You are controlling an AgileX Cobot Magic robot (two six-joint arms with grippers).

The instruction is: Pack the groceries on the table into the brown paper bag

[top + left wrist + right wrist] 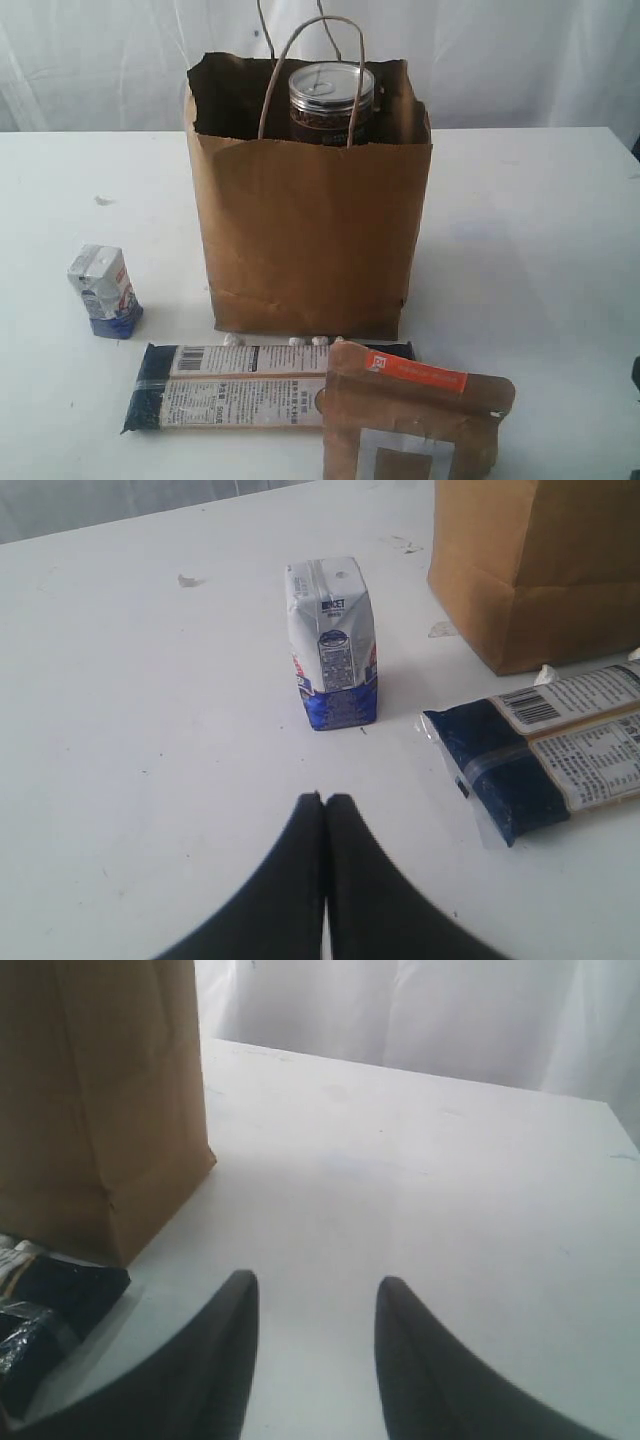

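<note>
Open table spreads right of the brown paper bag. In front, the long dark-blue packet and brown pouch crowd its base.

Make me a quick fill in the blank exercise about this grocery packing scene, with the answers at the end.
Inside the paper bag stands a ____ with a silver lid.
The small carton stands ____ on the table.
The left gripper is ____ on nothing.
The right gripper is ____.
Missing words: can, upright, shut, open.
</note>
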